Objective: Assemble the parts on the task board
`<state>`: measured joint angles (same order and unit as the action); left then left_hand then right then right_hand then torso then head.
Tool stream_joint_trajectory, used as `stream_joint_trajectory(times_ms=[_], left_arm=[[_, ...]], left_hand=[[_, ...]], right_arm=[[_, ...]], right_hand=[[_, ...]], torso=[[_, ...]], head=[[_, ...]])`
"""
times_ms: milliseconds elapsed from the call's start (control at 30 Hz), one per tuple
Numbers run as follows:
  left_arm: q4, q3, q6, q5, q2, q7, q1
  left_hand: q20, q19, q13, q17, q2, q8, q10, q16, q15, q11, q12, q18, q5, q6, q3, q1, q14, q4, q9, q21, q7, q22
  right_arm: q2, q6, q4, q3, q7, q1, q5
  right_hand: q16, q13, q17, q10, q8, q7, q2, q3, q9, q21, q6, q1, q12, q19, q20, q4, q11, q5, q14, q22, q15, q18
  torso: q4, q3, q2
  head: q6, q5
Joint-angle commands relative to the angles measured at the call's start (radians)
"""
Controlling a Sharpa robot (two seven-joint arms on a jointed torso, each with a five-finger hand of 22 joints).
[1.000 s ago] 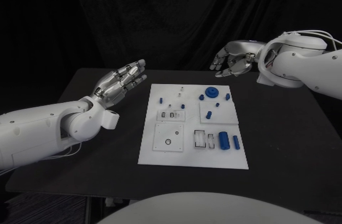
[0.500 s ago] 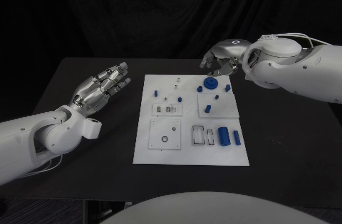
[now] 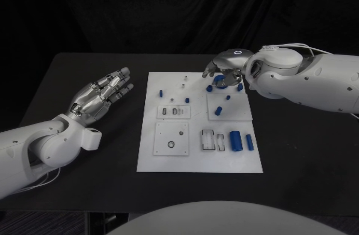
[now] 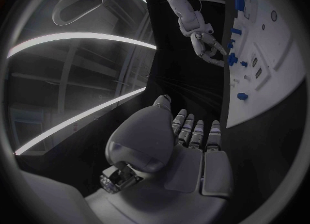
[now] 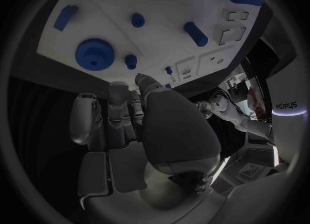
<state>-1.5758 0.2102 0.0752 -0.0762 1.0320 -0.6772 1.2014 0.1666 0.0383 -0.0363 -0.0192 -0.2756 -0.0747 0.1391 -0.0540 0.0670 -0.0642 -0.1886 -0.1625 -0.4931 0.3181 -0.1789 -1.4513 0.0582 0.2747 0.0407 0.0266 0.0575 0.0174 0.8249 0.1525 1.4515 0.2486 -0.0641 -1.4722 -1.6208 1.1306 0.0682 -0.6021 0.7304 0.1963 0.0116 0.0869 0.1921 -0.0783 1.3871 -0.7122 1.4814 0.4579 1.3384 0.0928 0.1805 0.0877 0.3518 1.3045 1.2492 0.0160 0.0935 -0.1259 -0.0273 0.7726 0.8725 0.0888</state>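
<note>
Progress: early; blue parts (image 3: 235, 140) lay loose on task board (image 3: 198, 162), none seemingly assembled.
Right hand (image 3: 223, 69): fingers curled, empty, over blue gear (image 3: 221, 82) at far right.
Left hand (image 3: 101, 93): spread flat, empty, left of board.

head: above, looking down | wrists: behind hands | shared: task board (image 3: 196, 157)

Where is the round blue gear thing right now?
The blue gear sits at the far right corner of the task board in the head view, right under the right hand, with a small blue peg just in front of it.
</note>
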Motion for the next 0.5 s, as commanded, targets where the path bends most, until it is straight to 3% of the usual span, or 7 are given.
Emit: stream_joint_trajectory(times_ms=[33, 100, 267, 500], left_arm=[[-0.004, -0.001, 0.021, -0.005, -0.001, -0.157, 0.003], [-0.005, -0.001, 0.022, -0.005, 0.0, -0.154, 0.003], [-0.004, -0.001, 0.026, -0.005, 0.0, -0.151, 0.003], [0.008, 0.0, 0.035, -0.005, -0.005, -0.149, 0.002]], left_hand=[[0.007, -0.002, 0.0, 0.001, 0.0, 0.006, -0.004, 0.004, 0.002, -0.006, 0.001, -0.013, -0.006, 0.002, 0.007, -0.011, -0.003, 0.001, 0.0, 0.0, 0.004, -0.001], [0.008, -0.001, 0.0, 0.0, -0.001, 0.006, -0.004, 0.003, 0.004, -0.007, 0.001, -0.012, -0.006, 0.002, 0.008, -0.012, -0.002, 0.001, 0.0, 0.0, 0.004, -0.001], [0.01, 0.0, 0.0, 0.0, -0.001, 0.006, -0.003, 0.002, 0.006, -0.009, 0.0, -0.012, -0.007, 0.004, 0.011, -0.014, 0.0, 0.0, 0.001, 0.001, 0.005, -0.001], [0.013, 0.002, 0.0, -0.001, -0.001, 0.006, -0.003, 0.001, 0.009, -0.01, 0.0, -0.012, -0.007, 0.003, 0.014, -0.016, 0.002, 0.0, 0.001, 0.003, 0.006, 0.0]], right_arm=[[0.0, 0.011, -0.005, -0.001, -0.011, 0.011, -0.018], [-0.001, 0.007, -0.008, -0.001, -0.012, 0.016, -0.018], [-0.004, 0.005, -0.012, -0.001, -0.013, 0.023, -0.018], [-0.021, 0.015, -0.03, -0.001, -0.011, 0.032, -0.018]], right_hand=[[0.006, 0.002, -0.004, 0.003, -0.004, -0.006, 0.009, 0.006, 0.0, 0.005, 0.0, -0.003, 0.002, 0.007, 0.001, 0.001, 0.001, 0.0, 0.009, 0.002, 0.001, -0.018], [0.006, 0.003, -0.004, 0.003, -0.002, -0.005, 0.009, 0.007, -0.002, 0.005, -0.005, -0.006, 0.003, 0.008, 0.001, 0.002, 0.002, -0.003, 0.01, 0.003, 0.0, -0.018], [0.012, 0.008, -0.015, 0.015, 0.003, -0.003, 0.009, 0.014, -0.008, 0.008, -0.024, -0.01, 0.012, 0.011, 0.002, 0.003, 0.003, 0.0, 0.014, 0.01, -0.001, -0.019], [0.023, 0.017, -0.037, 0.035, 0.018, 0.005, 0.017, 0.034, -0.028, 0.015, -0.07, -0.018, 0.03, 0.02, 0.003, 0.003, 0.004, 0.019, 0.021, 0.027, -0.001, -0.022]], torso=[[-0.0053, 0.0003, 0.008], [-0.0049, 0.0002, 0.007], [-0.0027, -0.0038, 0.005], [-0.0022, -0.0057, 0.003]], head=[[0.0, 0.002], [0.0, 0.001], [0.0, -0.005], [0.0, 0.001]])
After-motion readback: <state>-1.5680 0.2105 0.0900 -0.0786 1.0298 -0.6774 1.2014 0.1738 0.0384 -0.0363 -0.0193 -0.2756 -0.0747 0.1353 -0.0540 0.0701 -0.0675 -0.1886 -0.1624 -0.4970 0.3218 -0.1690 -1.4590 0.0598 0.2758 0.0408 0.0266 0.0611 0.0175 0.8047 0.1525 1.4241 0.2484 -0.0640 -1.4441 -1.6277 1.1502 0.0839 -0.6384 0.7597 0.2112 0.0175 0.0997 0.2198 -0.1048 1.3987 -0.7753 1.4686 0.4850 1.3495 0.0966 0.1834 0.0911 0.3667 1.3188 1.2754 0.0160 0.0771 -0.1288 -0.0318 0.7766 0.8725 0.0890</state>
